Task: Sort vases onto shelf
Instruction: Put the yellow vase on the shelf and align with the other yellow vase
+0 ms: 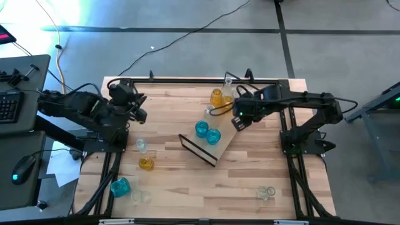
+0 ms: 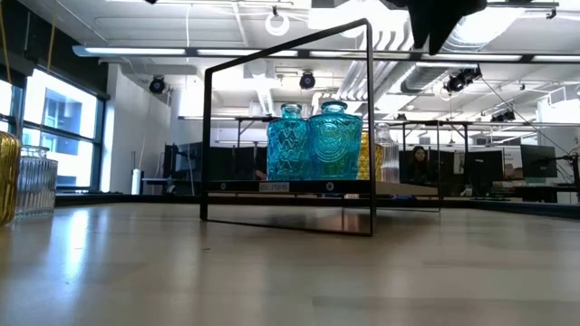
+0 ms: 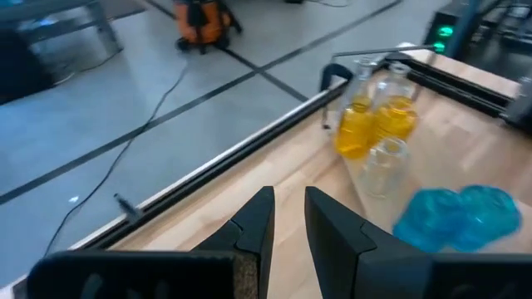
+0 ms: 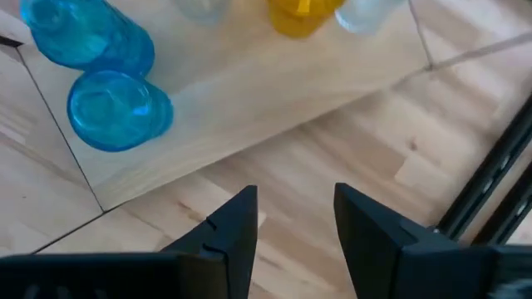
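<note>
The shelf (image 1: 210,150), a light-wood board with black wire end frames, lies slantwise on the table's middle. On it stand two teal vases (image 1: 201,129) (image 1: 214,135), two amber vases (image 1: 217,98) at its far end, and clear ones (image 3: 385,164) beside them. A clear vase (image 1: 142,145), an amber one (image 1: 146,164), a tipped teal one (image 1: 120,186) and more clear ones (image 1: 265,192) rest on the tabletop. My left gripper (image 1: 142,107) (image 3: 289,208) hovers at the far left, slightly open and empty. My right gripper (image 1: 238,123) (image 4: 295,208) hangs open and empty above the table, just right of the shelf.
Black rails (image 1: 187,80) run along the table's far edge and sides. Bare tabletop (image 1: 262,156) lies right of the shelf. A desk with a keyboard (image 1: 9,106) stands to the left, beyond the table.
</note>
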Available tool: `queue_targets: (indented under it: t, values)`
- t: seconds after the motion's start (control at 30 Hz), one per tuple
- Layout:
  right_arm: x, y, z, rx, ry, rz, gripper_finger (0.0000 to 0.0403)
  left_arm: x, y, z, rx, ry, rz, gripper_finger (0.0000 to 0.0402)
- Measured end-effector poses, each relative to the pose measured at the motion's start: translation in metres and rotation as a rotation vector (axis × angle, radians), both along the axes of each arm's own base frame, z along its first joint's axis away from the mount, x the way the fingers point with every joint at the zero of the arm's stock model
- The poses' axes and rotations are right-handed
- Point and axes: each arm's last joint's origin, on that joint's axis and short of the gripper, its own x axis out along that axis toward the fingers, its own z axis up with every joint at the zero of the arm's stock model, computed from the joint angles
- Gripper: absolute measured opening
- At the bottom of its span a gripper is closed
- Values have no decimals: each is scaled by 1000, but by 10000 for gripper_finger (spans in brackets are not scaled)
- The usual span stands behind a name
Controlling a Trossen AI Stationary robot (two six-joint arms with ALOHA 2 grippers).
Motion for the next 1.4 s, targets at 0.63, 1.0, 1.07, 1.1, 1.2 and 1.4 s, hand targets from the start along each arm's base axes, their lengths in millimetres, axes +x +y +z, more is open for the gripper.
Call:
queue_targets:
  t: [0.63, 1.0, 1.07, 1.1, 1.2, 1.4]
  values:
    - [8, 20, 5, 337, -100, -11, 140, 10, 2, -4, -3, 50, 10, 60]
    - [14, 20, 7, 340, -156, -1, 140, 10, 1, -5, -22, 59, -8, 60]
    - [14, 20, 7, 340, -160, 0, 140, 10, 1, -5, -21, 60, -9, 60]
    - [14, 20, 7, 340, -162, 0, 140, 10, 1, -5, -21, 60, -9, 60]
    - [14, 20, 7, 341, -163, 0, 140, 10, 1, -5, -22, 60, -9, 60]
    - [14, 20, 7, 341, -163, 0, 140, 10, 1, -5, -21, 60, -9, 60]
